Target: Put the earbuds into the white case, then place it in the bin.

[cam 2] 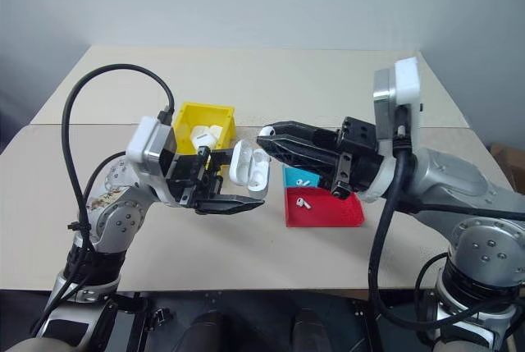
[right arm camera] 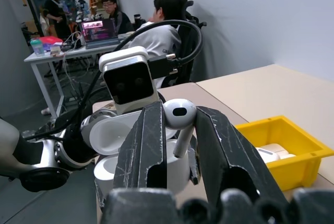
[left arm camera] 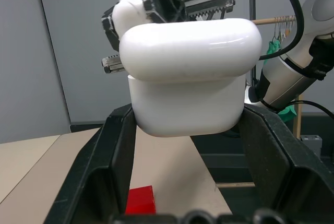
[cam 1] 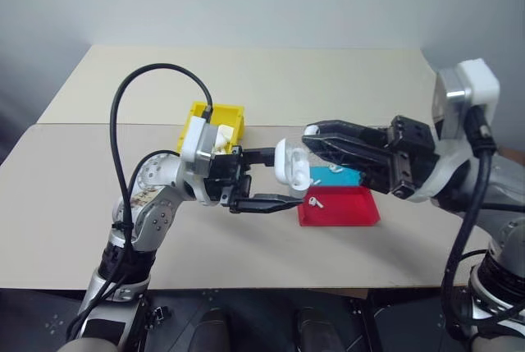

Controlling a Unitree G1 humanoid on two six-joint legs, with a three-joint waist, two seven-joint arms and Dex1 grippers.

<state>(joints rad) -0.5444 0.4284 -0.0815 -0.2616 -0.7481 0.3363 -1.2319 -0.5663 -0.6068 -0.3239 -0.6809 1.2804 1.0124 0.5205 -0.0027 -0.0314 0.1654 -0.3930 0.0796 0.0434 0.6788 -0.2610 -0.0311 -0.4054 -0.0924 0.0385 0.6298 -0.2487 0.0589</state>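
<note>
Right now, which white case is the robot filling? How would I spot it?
Look above the beige table, just in front of the yellow bin. The white case sits in the left end effector, lid flipped open. The other white cases lie in the bin.

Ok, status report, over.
Left claw holding open white case. Right claw pinching earbud above it. One earbud in red tray. Nothing in the way.
</note>
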